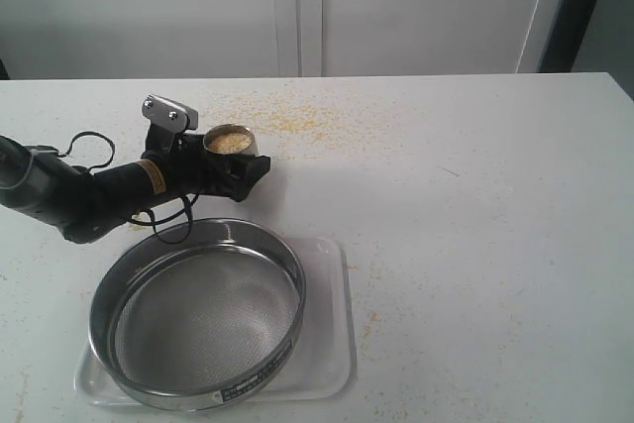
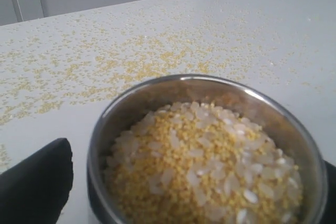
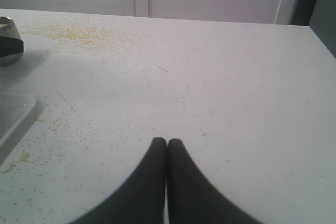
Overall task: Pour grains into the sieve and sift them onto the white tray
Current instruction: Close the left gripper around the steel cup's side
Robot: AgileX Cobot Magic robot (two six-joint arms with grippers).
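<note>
Standing wide open, the left pincer (image 1: pixel 236 158) straddles a small steel cup (image 1: pixel 231 141) on the worktop (image 1: pixel 475 195), with a gap showing between cup and pincer on one side. The grains (image 2: pixel 199 166), yellow meal mixed with pale rice bits, fill that cup nearly to the brim. The sieve (image 1: pixel 198 314) sits on the white tray (image 1: pixel 332 364), near the cup. The right pincer (image 3: pixel 167 142) is closed tight above the worktop. Yellow crumbs (image 1: pixel 297 116) lie strewn beyond the cup.

A wide white table (image 1: pixel 475 205) is filling the scene, with thin yellow crumbs (image 1: pixel 287 116) lying scattered across its far side. A flat white tray (image 1: pixel 332 344) is lying on the near left part, and a small steel cup (image 1: pixel 233 143) is standing just behind it.
</note>
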